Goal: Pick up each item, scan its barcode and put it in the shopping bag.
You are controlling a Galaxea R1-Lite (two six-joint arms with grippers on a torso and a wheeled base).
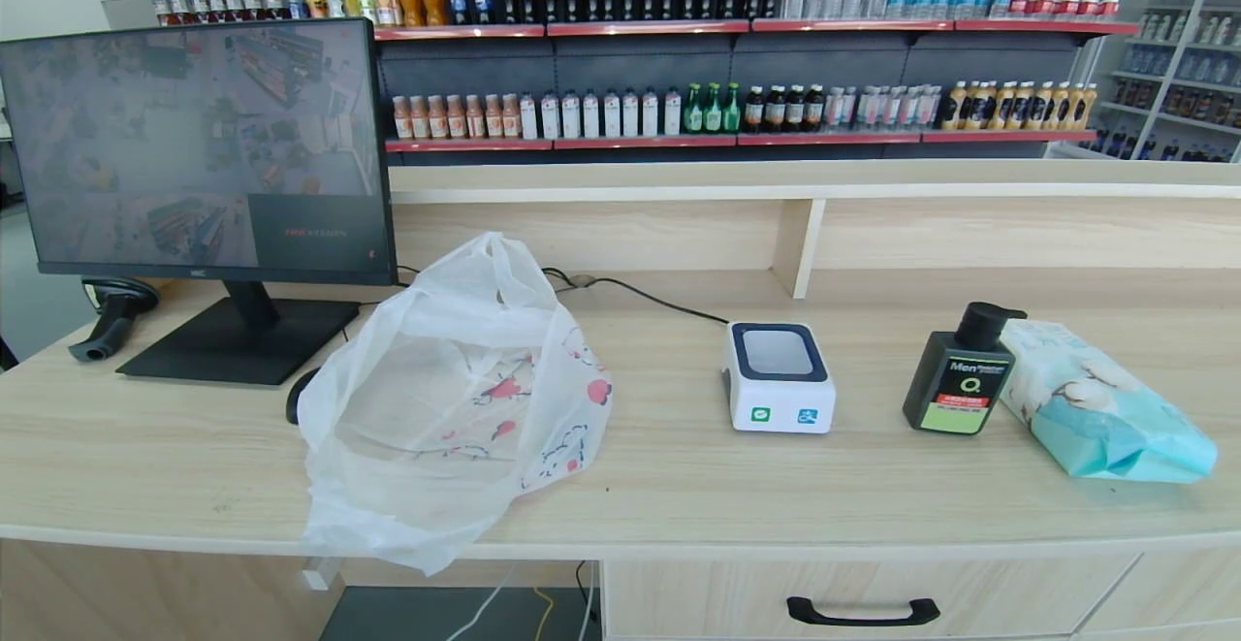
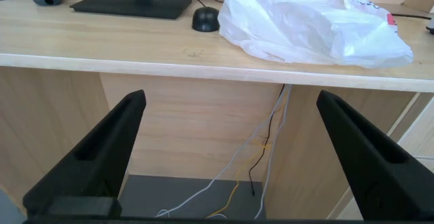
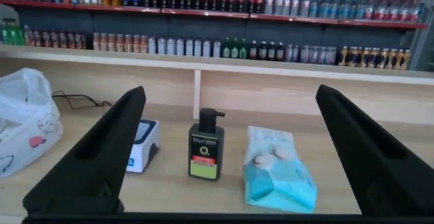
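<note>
A white plastic shopping bag (image 1: 446, 408) with red flower prints lies slumped on the wooden counter (image 1: 679, 486), overhanging its front edge. To its right stands a white barcode scanner box (image 1: 779, 376). Farther right stand a dark pump bottle (image 1: 960, 374) with a green label and, beside it, a teal tissue pack (image 1: 1105, 403). My left gripper (image 2: 230, 98) is open, held at about counter height in front of the bag (image 2: 312, 20). My right gripper (image 3: 230, 91) is open and empty, held back from the counter and facing the bottle (image 3: 206, 149), tissue pack (image 3: 278, 166) and scanner (image 3: 144, 146).
A monitor (image 1: 194, 146) on a black stand occupies the counter's left, with a handheld scanner (image 1: 111, 316) beside it and a black mouse (image 1: 296, 394) behind the bag. A raised wooden ledge (image 1: 814, 180) backs the counter. Cables (image 2: 264, 156) hang under it. A drawer handle (image 1: 861, 612) sits below.
</note>
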